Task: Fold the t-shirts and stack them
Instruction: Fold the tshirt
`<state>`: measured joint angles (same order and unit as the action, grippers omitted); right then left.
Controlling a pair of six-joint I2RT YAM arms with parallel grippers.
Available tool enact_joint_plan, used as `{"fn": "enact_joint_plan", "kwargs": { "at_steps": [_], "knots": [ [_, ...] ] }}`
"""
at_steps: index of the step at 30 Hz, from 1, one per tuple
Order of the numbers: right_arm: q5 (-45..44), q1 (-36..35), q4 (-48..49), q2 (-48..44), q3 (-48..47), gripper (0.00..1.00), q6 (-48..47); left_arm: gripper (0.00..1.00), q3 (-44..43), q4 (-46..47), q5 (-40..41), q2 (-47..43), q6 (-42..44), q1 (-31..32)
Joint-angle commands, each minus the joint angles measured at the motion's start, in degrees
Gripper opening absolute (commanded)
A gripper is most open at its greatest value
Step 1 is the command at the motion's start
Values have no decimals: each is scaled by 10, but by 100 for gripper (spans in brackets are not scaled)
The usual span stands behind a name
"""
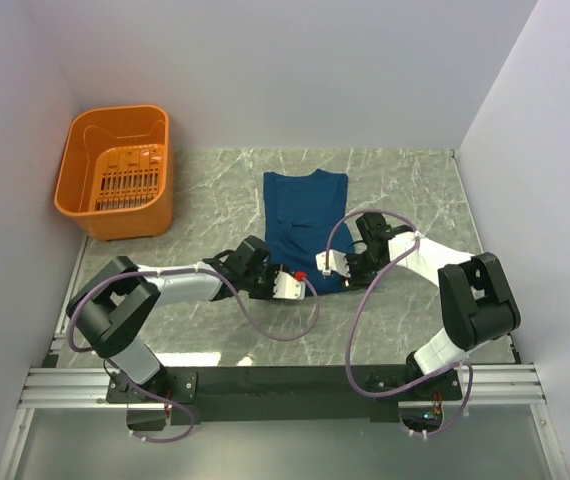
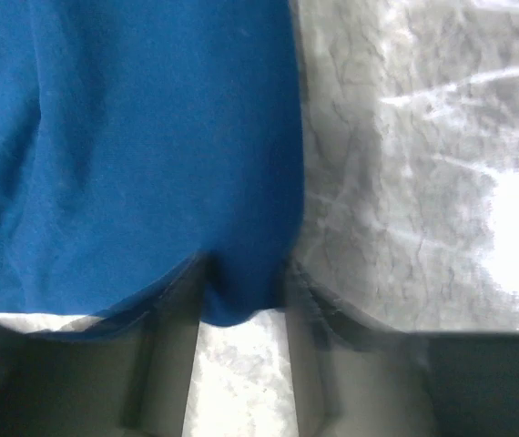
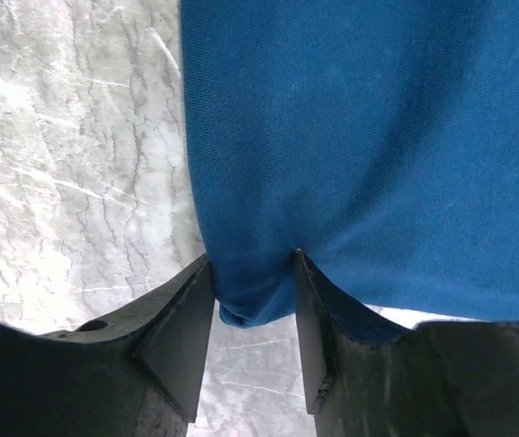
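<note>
The dark blue t-shirt (image 1: 305, 210) lies folded into a long strip on the marble table, its near hem towards the arms. My left gripper (image 1: 308, 279) reaches in from the left at the near left corner. In the left wrist view, which is blurred, that corner of the t-shirt (image 2: 132, 137) sits between the left gripper (image 2: 241, 291) and fills the gap. My right gripper (image 1: 331, 272) comes in from the right at the near right corner. There the bunched corner of the t-shirt (image 3: 360, 137) is between the closing fingers of the right gripper (image 3: 252, 282). No print shows.
An orange plastic basket (image 1: 115, 170) stands at the back left corner of the table (image 1: 215, 190). White walls close in the left, back and right sides. Both arms' cables loop over the table in front of the shirt.
</note>
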<state>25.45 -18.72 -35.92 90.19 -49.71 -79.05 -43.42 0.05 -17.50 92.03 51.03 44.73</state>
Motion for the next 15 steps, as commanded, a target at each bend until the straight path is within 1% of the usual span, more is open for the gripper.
{"fn": "enact_joint_plan", "kwargs": {
  "at_steps": [1,2,4,6,7,8,10,11,12,13,14,15],
  "knots": [
    [-7,0,13,3,-14,46,6,29,-5,-8,28,16,-6,3],
    [-8,-1,12,4,-14,42,6,24,-6,-8,28,14,-7,3],
    [-11,-2,13,8,-17,39,12,13,-1,-7,27,8,-8,3],
    [-17,-4,18,10,-17,35,14,7,3,-7,24,-1,-8,3],
    [-18,-5,18,11,-17,33,16,1,4,-8,20,-4,-10,3],
    [-17,-4,19,11,-18,23,16,1,7,-8,19,-11,-11,3],
    [-5,-4,13,9,-19,11,14,0,6,-18,2,-18,-14,3],
    [5,-3,-4,2,-20,3,14,0,6,-23,-4,-22,-16,3],
    [16,0,-18,-4,-21,0,7,0,3,-38,-23,-32,-17,3],
    [43,5,-36,-22,-28,0,0,0,2,-49,-31,-40,-18,3],
    [56,9,-79,-33,-30,0,-8,0,0,-59,-45,-58,-18,3],
    [66,11,-95,-45,-32,0,-8,0,1,-69,-58,-69,-18,3]
  ]
}}
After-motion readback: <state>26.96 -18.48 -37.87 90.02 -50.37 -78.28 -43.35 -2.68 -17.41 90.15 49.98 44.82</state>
